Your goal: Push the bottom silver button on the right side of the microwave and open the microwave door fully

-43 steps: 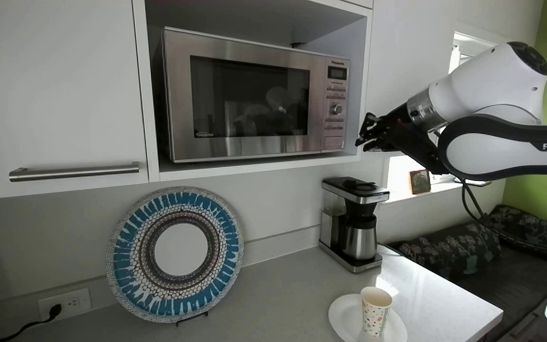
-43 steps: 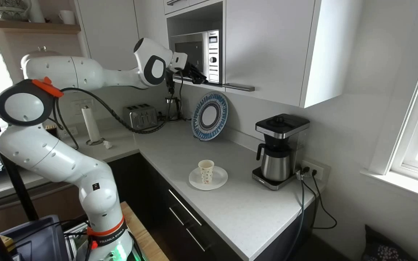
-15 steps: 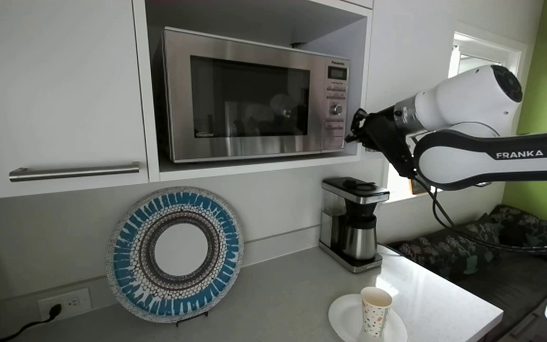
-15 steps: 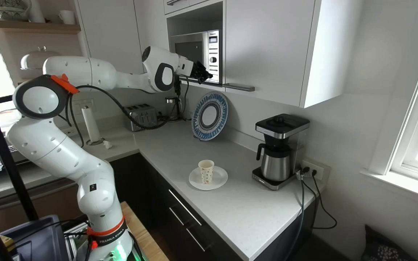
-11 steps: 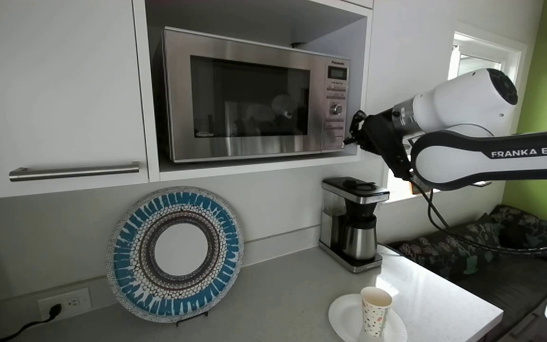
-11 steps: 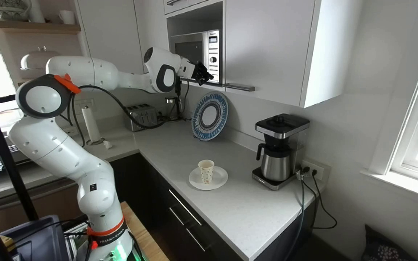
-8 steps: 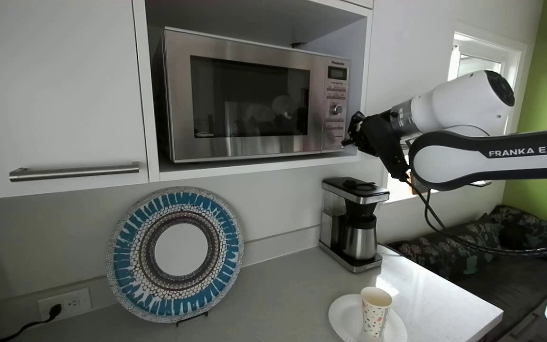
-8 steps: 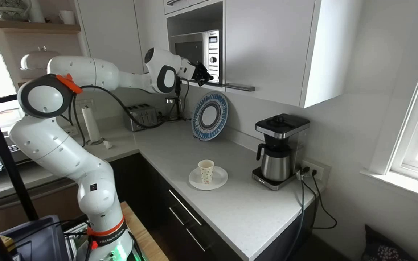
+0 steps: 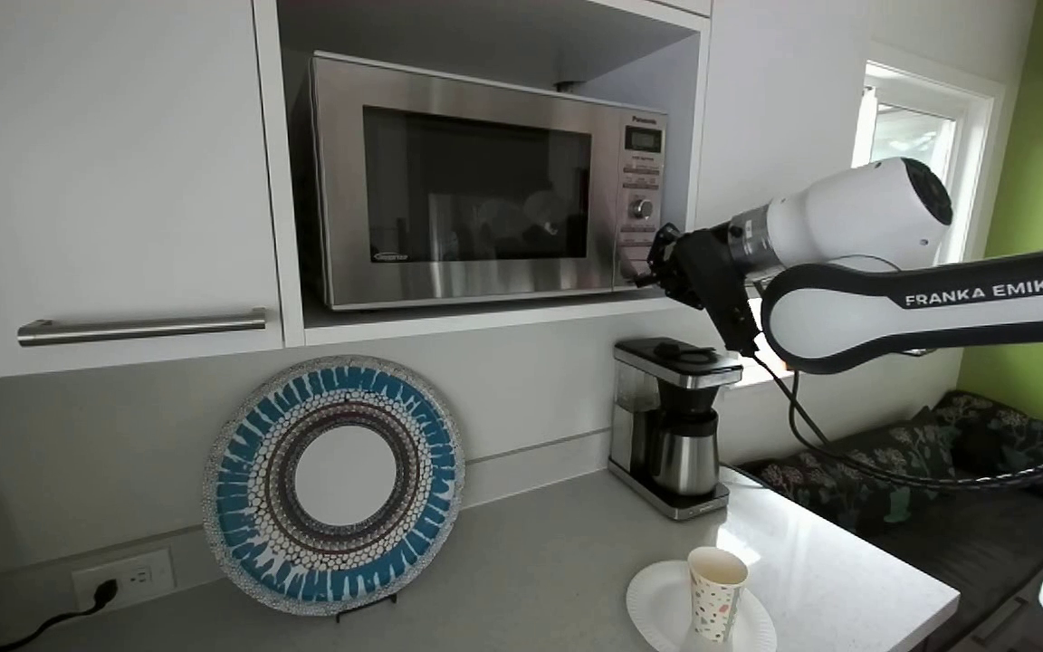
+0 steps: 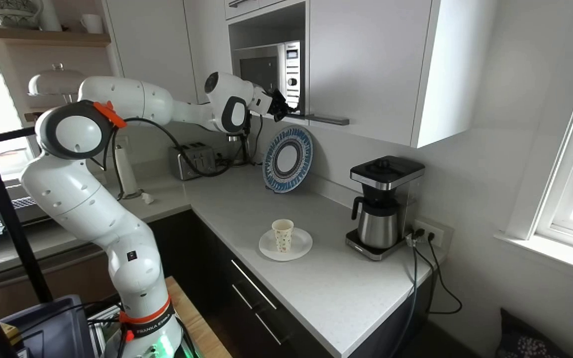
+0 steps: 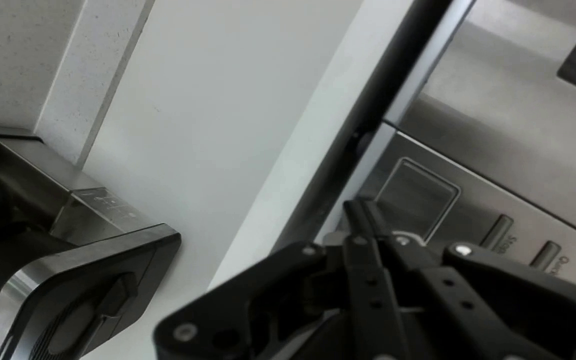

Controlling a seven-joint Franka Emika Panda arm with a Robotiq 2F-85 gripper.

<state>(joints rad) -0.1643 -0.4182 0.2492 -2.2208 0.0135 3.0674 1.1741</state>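
The stainless-steel microwave [image 9: 340, 277] sits in a cabinet niche; it also shows in an exterior view [image 10: 280, 49]. Its microwave door [image 9: 485, 95] is closed. The bottom silver button [image 11: 415, 197] is a square outlined plate at the foot of the control strip, partly hidden by my fingers in the wrist view. My gripper [image 11: 363, 204] is shut and empty, its two fingertips together over the button's lower outer edge. In an exterior view the gripper [image 9: 643, 281] stands in front of the strip's bottom, covering part of the button [image 9: 632, 261]. I cannot tell whether the tips touch.
The niche's lower ledge [image 9: 485, 317] runs just below the microwave. A coffee maker [image 9: 680, 426] stands on the counter [image 9: 531, 543] below. A paper cup [image 9: 716, 598] on a white plate [image 9: 653, 602] and a round blue platter [image 9: 241, 489] are also there.
My gripper has moved toward the microwave and slightly down, from beside the niche to in front of the strip's bottom. It has also turned. The door has not moved.
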